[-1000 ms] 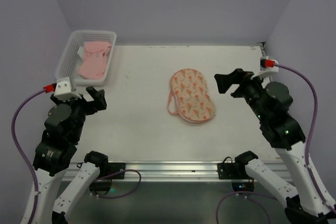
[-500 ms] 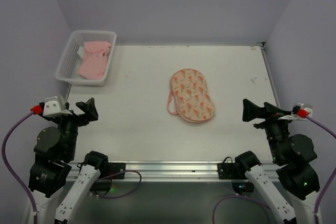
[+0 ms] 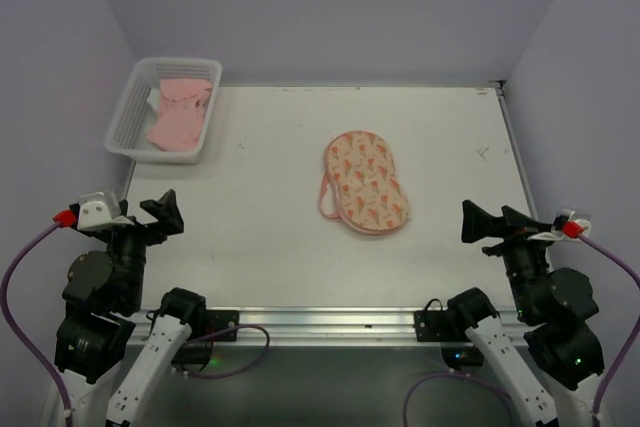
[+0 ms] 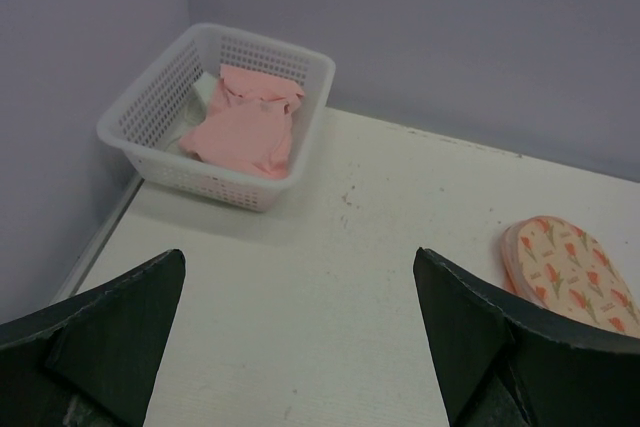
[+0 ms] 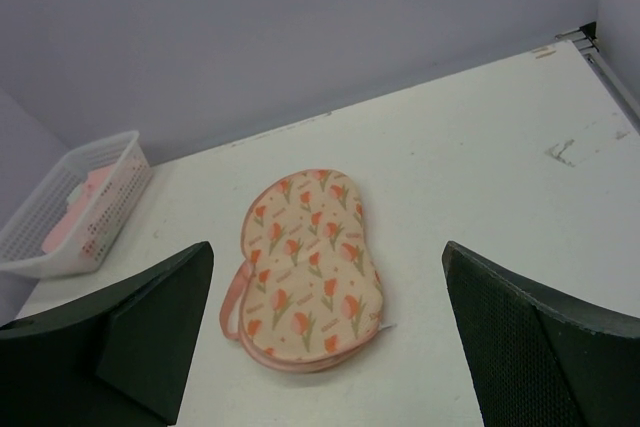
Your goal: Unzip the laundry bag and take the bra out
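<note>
The laundry bag lies flat in the middle of the table, cream-peach with an orange flower print and a pink loop on its left side. Its edges lie together, and a small white zip pull shows at the near right. The bra, salmon-pink soft fabric, lies crumpled in the white basket at the far left, also seen in the left wrist view. My left gripper hangs open at the near left, far from both. My right gripper is open at the near right, facing the bag.
A bit of white material shows under the bra in the basket. Purple walls close in the table on three sides. A metal rail runs along the near edge between the arm bases. A small scuff mark sits at the far right.
Both arms have drawn back from over the table to the near corners and the right one has dropped lower. The bag and the basket have not moved.
</note>
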### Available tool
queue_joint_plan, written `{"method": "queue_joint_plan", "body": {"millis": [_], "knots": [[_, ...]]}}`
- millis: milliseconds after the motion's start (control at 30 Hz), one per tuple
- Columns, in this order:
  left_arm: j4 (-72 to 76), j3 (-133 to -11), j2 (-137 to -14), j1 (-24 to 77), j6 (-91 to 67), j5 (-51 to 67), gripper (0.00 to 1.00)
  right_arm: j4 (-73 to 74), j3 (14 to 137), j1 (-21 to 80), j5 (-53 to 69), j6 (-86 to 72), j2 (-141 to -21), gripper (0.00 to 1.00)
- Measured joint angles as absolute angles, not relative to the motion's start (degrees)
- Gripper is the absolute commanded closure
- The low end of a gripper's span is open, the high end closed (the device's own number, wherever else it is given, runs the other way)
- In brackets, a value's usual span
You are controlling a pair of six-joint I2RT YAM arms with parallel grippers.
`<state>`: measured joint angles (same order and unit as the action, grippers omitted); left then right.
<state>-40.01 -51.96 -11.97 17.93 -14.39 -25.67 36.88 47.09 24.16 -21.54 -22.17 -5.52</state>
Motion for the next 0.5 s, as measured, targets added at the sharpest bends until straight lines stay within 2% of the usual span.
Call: {"method": "queue_joint_plan", "body": {"millis": [500], "knots": [[-40.07,-51.96,-11.38,17.93,-15.29,-26.28,0.0,35.03,46.37,24.16,-20.88,-20.91,-5.63,0.01]]}}
